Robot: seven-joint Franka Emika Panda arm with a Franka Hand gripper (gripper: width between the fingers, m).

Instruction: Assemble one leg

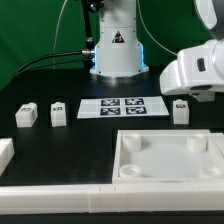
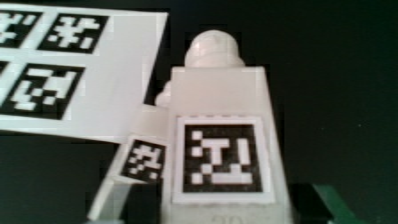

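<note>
Gripper hung over the leg, a dark finger showing at either side of it; they pinched it; the big square tray-like piece, smooth white plastic with round corner sockets, lay in front; long white bars ran along the near edge; the thin, flat marker board lay just beside the leg, toward the exterior view's left; the leg, a stubby white block with a rounded peg and a black-and-white square tag, was held up off the black table; two similar blocks sat further left.

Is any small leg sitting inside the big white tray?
No, the tray lies bare, one leg is held in the gripper, and the others stand on the black table beyond it.
</note>
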